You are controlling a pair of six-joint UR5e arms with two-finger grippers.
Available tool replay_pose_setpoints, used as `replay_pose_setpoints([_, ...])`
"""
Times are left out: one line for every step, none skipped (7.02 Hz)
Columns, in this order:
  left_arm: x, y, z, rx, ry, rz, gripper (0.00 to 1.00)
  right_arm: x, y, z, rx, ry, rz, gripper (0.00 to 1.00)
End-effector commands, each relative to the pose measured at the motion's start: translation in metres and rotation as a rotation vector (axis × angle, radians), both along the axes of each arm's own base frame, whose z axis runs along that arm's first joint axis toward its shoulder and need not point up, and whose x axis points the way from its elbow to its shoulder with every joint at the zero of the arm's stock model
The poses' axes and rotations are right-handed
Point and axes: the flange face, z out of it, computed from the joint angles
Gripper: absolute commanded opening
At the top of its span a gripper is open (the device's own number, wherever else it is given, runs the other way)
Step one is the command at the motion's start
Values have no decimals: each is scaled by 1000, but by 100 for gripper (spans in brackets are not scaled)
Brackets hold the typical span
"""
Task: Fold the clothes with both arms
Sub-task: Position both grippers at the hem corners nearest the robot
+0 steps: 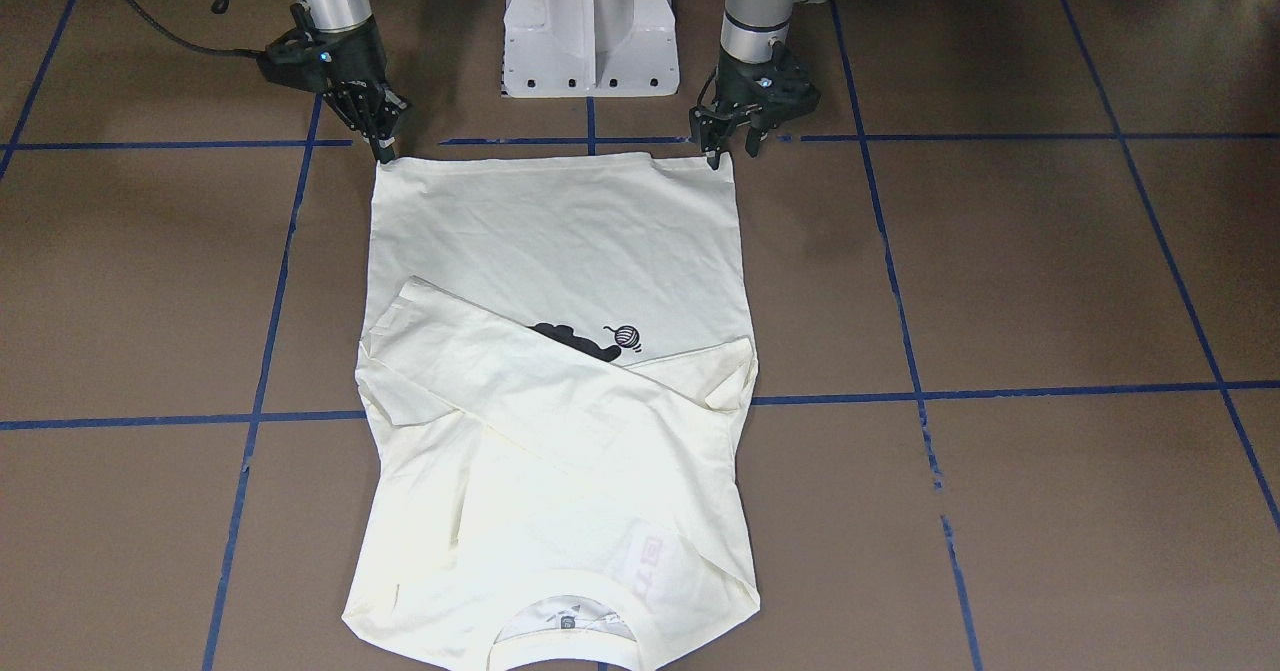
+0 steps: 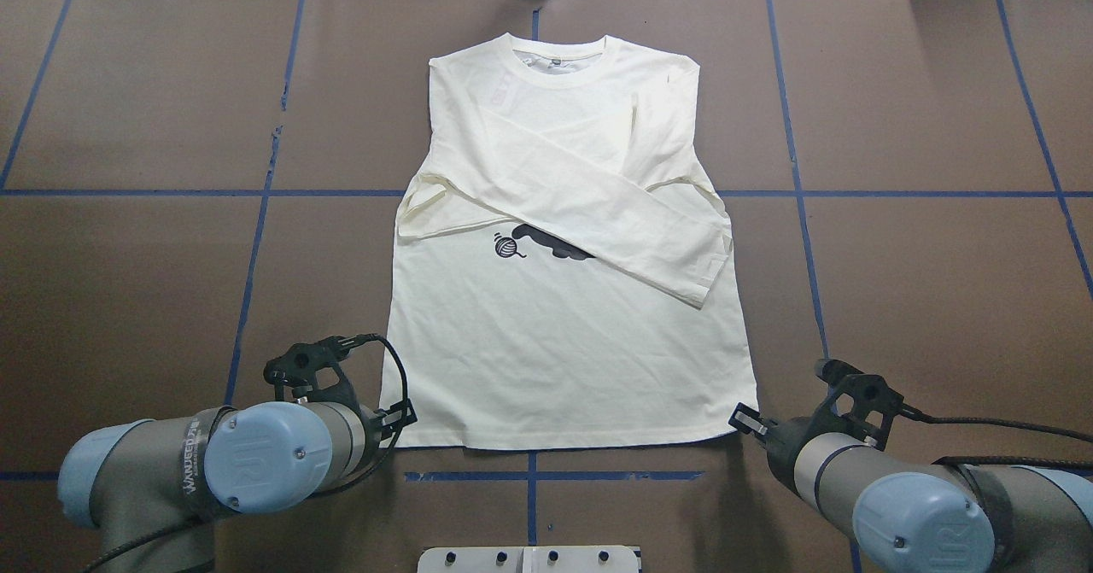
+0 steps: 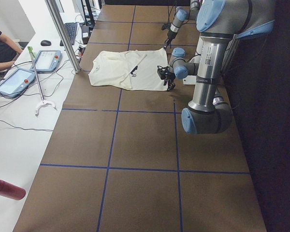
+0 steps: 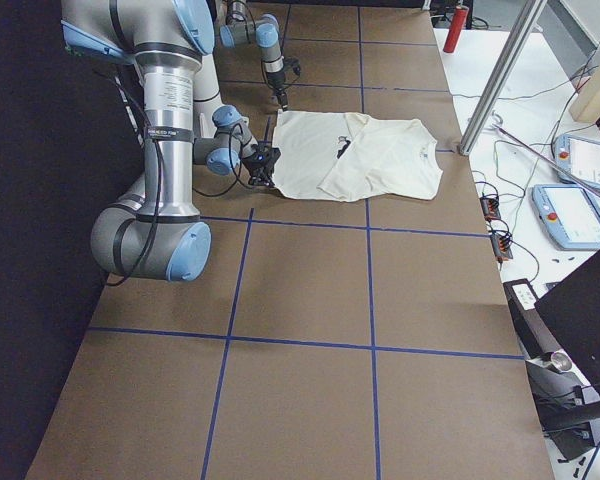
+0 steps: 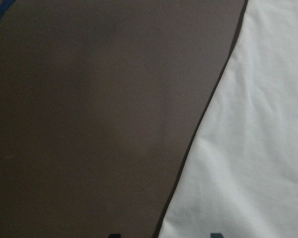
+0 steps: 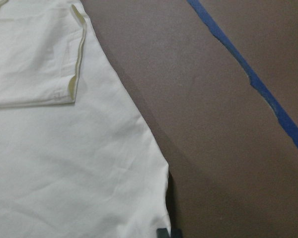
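Note:
The cream-white shirt (image 1: 560,241) lies flat, print side up, collar away from me, both sleeves folded across the chest and half covering the black cat and yarn ball (image 2: 509,247). My left gripper (image 1: 728,151) is open at the shirt's near hem corner; in the left wrist view its fingertips straddle the shirt's side edge (image 5: 188,148). My right gripper (image 1: 385,149) sits at the other near hem corner. In the right wrist view (image 6: 168,233) its tips are close together on the corner of the cloth (image 6: 64,163), so it looks shut on it.
The white pedestal base (image 1: 590,21) stands between the arms. Blue tape lines (image 2: 546,476) cross the brown table. A metal pole (image 3: 63,34), tablets (image 3: 14,82) and a red bottle (image 3: 7,188) are on the white side bench beyond the table's far edge.

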Motion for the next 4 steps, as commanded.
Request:
replay_pose_setpoints([10, 9, 7, -4, -15, 19, 62, -1, 1, 1, 0, 2, -1, 0])
replay_pose_setpoints([10, 9, 7, -5, -16, 18, 52, -1, 1, 0, 0, -1, -3, 0])
replay_pose_setpoints([10, 9, 7, -5, -15, 18, 42, -1, 1, 0, 0, -1, -3, 0])
replay_pose_setpoints([9, 9, 5, -5, -11, 19, 12, 0, 1, -1, 0, -2, -1, 0])
